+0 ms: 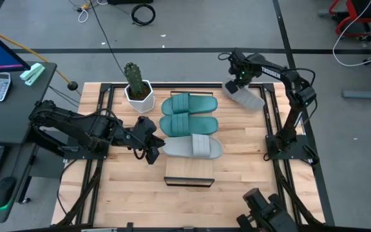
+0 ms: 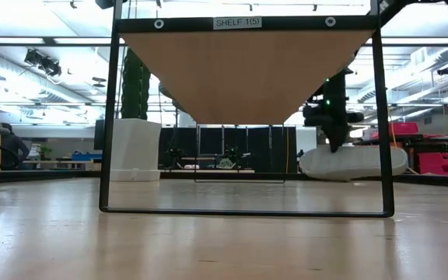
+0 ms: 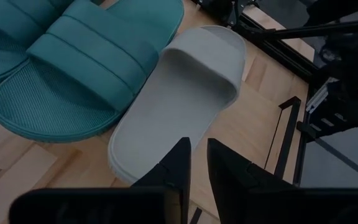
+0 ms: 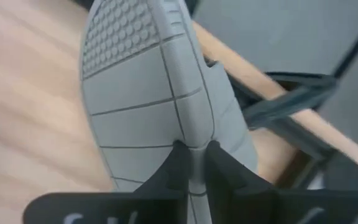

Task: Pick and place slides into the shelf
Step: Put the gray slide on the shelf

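Observation:
The shelf [image 1: 189,169] is a long light-wood board on a black frame; the low view shows its underside [image 2: 247,70]. Two teal slides [image 1: 189,103] [image 1: 189,123] and one grey slide [image 1: 193,146] lie flat across it, soles down. My left gripper [image 1: 154,149] hovers at that grey slide's heel end [image 3: 135,163]. Its fingers are close together with nothing between them [image 3: 198,152]. My right gripper [image 1: 239,86] is shut on the second grey slide [image 1: 246,97] at the table's far right corner. My right gripper pinches the grey slide's side rim [image 4: 194,134] between its two fingers. It comes from above, pointing down [image 2: 335,146]. The slide is tipped, its treaded sole [image 4: 129,93] facing the wrist. It lies roughly level just above the table line [image 2: 352,162]; I cannot tell whether it touches the table.
A potted cactus in a white pot [image 1: 138,88] stands left of the shelf's far end; it also shows in the low view [image 2: 134,117]. Black frame rails [image 1: 272,122] run along the table's sides. Bare board remains at the shelf's near end.

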`<action>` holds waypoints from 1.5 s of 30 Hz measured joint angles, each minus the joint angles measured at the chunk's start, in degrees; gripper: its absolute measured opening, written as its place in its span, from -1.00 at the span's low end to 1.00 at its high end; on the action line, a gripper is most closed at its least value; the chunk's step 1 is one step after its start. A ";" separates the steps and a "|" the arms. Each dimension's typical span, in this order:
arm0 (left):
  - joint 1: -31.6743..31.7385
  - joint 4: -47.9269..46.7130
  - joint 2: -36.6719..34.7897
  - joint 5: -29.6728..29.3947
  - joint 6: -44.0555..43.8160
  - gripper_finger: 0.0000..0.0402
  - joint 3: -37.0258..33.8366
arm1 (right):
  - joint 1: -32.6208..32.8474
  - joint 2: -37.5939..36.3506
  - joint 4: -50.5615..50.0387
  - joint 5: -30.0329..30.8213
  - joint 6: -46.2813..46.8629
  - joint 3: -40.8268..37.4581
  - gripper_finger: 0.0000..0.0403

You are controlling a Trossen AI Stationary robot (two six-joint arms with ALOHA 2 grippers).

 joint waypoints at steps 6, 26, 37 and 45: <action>0.01 -0.02 0.00 0.00 0.61 -0.74 0.00 | 1.58 -4.17 -0.05 -1.43 0.20 0.02 -0.88; 0.01 -0.04 0.02 0.00 0.59 -0.72 0.00 | 8.16 -20.23 1.89 2.10 0.77 0.28 -0.91; 0.01 -0.04 0.02 0.00 1.44 -0.74 0.00 | 19.62 -21.24 -7.23 8.20 2.10 14.12 -0.91; -2.34 -1.53 0.02 -2.06 1.21 -0.73 0.00 | 29.44 -18.27 -21.05 14.06 5.83 27.15 -0.91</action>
